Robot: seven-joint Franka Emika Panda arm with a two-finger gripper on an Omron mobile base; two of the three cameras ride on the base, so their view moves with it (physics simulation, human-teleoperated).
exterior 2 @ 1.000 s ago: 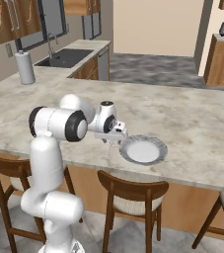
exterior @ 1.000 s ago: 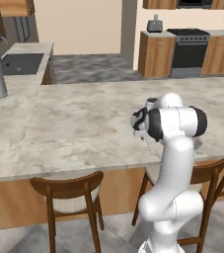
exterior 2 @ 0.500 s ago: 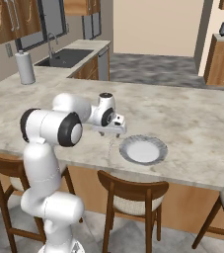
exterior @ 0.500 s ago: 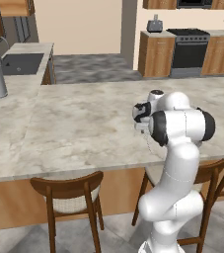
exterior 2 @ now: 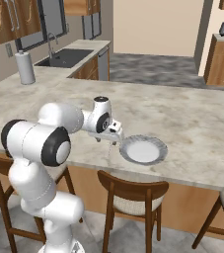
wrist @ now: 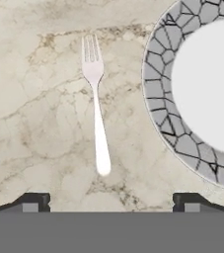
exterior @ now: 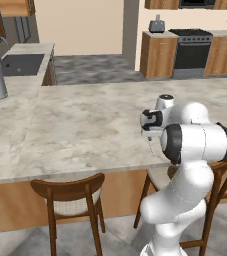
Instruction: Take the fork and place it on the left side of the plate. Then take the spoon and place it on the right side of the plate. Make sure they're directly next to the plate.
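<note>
Fork (wrist: 96, 101): lies flat on the marble counter (wrist: 39, 123), free of the gripper; tines point to the top of the hand view, handle end toward the finger tips. It sits just beside the plate's left rim, a narrow strip of counter between them, roughly parallel to the rim.
Plate (wrist: 159, 94): grey crackle rim, white centre, at the right of the hand view; in the right base view it rests near the counter's front edge (exterior 2: 142, 150).
Spoon: not identified in these pictures; location unknown.
Risk 1: the fork step looks finished, so a careless retreat could brush the handle and slide it away from the rim; cause would be finger tips dropping low while pulling back.
Risk 2: the spoon search may sweep the arm across the plate and shift it, undoing the fork's adjacency.
Gripper (wrist: 111, 201): jaws spread wide, holding nothing, touching nothing; it hovers above the fork's handle end, seen also in the right base view (exterior 2: 112, 139).
</note>
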